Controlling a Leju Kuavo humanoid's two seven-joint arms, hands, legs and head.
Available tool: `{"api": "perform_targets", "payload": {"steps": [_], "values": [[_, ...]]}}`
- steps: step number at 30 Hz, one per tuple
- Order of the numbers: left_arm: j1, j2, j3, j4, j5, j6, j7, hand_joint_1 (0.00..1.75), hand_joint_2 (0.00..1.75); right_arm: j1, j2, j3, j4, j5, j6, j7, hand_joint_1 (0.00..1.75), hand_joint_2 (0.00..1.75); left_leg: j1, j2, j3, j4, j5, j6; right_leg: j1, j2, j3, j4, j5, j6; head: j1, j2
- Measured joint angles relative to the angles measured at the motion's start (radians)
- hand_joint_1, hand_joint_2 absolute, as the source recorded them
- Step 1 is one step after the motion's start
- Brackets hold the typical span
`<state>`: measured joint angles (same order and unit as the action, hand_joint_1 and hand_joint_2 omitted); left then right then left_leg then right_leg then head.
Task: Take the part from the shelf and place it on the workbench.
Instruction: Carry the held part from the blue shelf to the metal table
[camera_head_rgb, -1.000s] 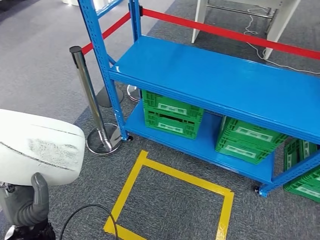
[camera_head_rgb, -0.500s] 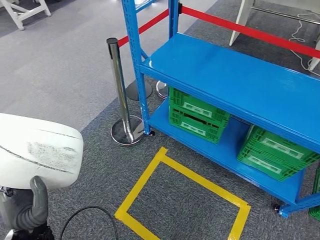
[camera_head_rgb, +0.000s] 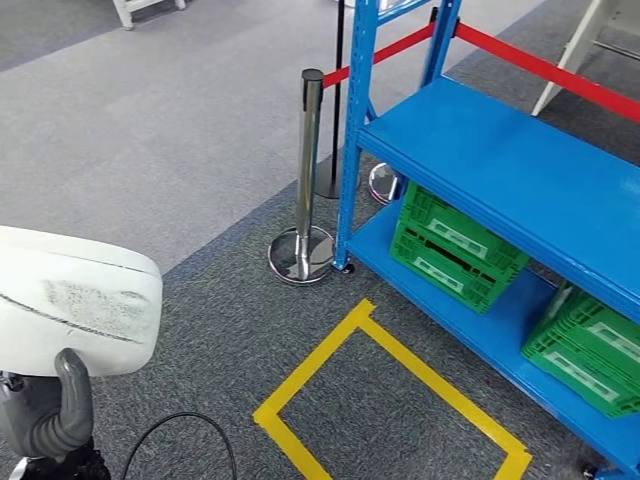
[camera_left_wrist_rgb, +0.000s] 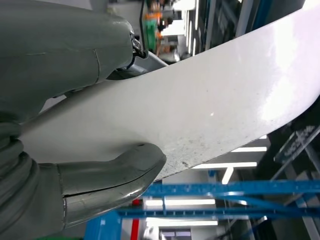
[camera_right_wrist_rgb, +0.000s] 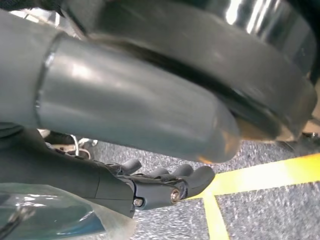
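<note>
Shelf: you had the blue shelf (camera_head_rgb: 521, 180) on the right of the head view, its upper board bare, standing on grey carpet.
Floor mark: a yellow tape rectangle (camera_head_rgb: 362, 330) lay on the carpet in front of the shelf.
Part: you were carrying the white curved part (camera_head_rgb: 72, 300) at the lower left of the head view, off the shelf and well apart from it; its upper face looked scuffed grey. The left wrist view showed its smooth white surface (camera_left_wrist_rgb: 211, 100) running across.
Crates: green crates (camera_head_rgb: 453, 250) sat on the shelf's bottom board, one near the left post, another (camera_head_rgb: 589, 345) farther right.
Post: a chrome barrier post (camera_head_rgb: 306, 175) stood just beside the shelf's front left leg, with a red belt (camera_head_rgb: 543, 70) running behind the shelf.
Left hand: your left hand (camera_head_rgb: 49, 410) was clamped on the part, thumb (camera_left_wrist_rgb: 113, 177) pressed against its face.
Right hand: your right hand (camera_right_wrist_rgb: 162, 185) held nothing, its dark fingers gently curved over the carpet and tape.
Cable: a black cable (camera_head_rgb: 177, 425) looped on the carpet near the left hand.
</note>
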<state>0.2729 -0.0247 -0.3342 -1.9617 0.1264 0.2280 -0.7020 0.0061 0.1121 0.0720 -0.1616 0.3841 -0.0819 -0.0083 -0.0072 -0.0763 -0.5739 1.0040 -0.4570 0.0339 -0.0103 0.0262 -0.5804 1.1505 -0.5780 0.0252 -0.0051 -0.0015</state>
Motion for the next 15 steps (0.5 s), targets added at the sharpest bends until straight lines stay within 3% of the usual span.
{"api": "perform_targets", "payload": {"steps": [2,3,4,5,6,8,10,12,13,15], "values": [[-0.001,-0.003,0.0,0.0,-0.001,0.005,0.0,1.75,1.75,0.004,0.0,0.0,0.001,-0.003,0.002,0.0,0.0,0.0,0.0,-0.027,-0.007,0.008,0.001,-0.007,-0.004,0.057,0.049,-0.115,0.041,-0.005,-0.001,0.0],[-0.001,-0.004,0.0,0.0,-0.002,0.008,0.0,1.75,1.75,0.006,0.0,0.0,0.002,-0.004,0.004,0.0,0.0,0.0,0.002,-0.04,-0.013,0.01,0.003,-0.013,-0.005,0.077,0.06,-0.139,0.043,-0.006,-0.001,0.0],[-0.001,-0.006,0.0,-0.001,-0.004,0.011,0.0,1.75,1.75,0.008,0.0,0.0,0.002,-0.004,0.006,0.0,0.0,0.0,0.004,-0.053,-0.019,0.011,0.006,-0.02,-0.004,0.078,0.063,-0.143,0.041,-0.007,-0.002,0.0],[0.0,-0.006,0.0,-0.001,-0.008,0.015,0.0,1.75,1.75,0.009,0.001,0.0,0.003,-0.005,0.008,0.0,0.0,0.0,0.006,-0.066,-0.024,0.011,0.01,-0.027,-0.004,0.065,0.067,-0.145,0.044,-0.011,-0.002,0.0],[0.003,-0.007,0.0,-0.001,-0.013,0.02,0.0,1.75,1.75,0.011,0.002,0.0,0.003,-0.005,0.011,0.0,0.0,0.0,0.006,-0.065,-0.027,0.013,0.01,-0.033,-0.004,0.05,0.07,-0.149,0.047,-0.016,-0.003,0.0],[0.006,-0.007,0.0,-0.002,-0.024,0.029,-0.001,1.75,1.75,0.015,0.004,-0.001,0.003,-0.006,0.013,-0.001,0.0,0.0,0.003,-0.018,-0.051,0.063,-0.02,-0.044,-0.007,0.016,0.075,-0.155,0.051,-0.026,-0.007,0.0],[0.006,-0.007,0.0,-0.002,-0.033,0.035,-0.001,1.75,1.75,0.019,0.005,-0.002,0.004,-0.007,0.015,-0.003,0.0,0.0,0.004,0.044,-0.105,0.183,-0.082,-0.054,-0.005,-0.018,0.078,-0.156,0.049,-0.031,-0.011,0.0],[0.007,-0.006,0.0,-0.002,-0.04,0.039,-0.001,1.75,1.75,0.02,0.005,-0.004,0.004,-0.009,0.017,-0.004,0.0,0.0,0.01,0.063,-0.148,0.278,-0.111,-0.06,-0.003,-0.053,0.079,-0.155,0.045,-0.032,-0.011,0.0],[0.008,-0.006,0.0,-0.002,-0.043,0.042,-0.001,1.75,1.75,0.019,0.005,-0.005,0.004,-0.009,0.019,-0.005,0.0,0.0,0.013,0.067,-0.147,0.277,-0.101,-0.061,-0.003,-0.068,0.081,-0.155,0.043,-0.032,-0.011,0.0],[0.008,-0.005,0.001,-0.002,-0.047,0.046,-0.001,1.75,1.75,0.017,0.005,-0.007,0.004,-0.007,0.021,-0.006,0.0,0.0,0.014,0.088,-0.089,0.171,-0.04,-0.059,-0.003,-0.096,0.088,-0.155,0.037,-0.028,-0.011,0.0]]}}
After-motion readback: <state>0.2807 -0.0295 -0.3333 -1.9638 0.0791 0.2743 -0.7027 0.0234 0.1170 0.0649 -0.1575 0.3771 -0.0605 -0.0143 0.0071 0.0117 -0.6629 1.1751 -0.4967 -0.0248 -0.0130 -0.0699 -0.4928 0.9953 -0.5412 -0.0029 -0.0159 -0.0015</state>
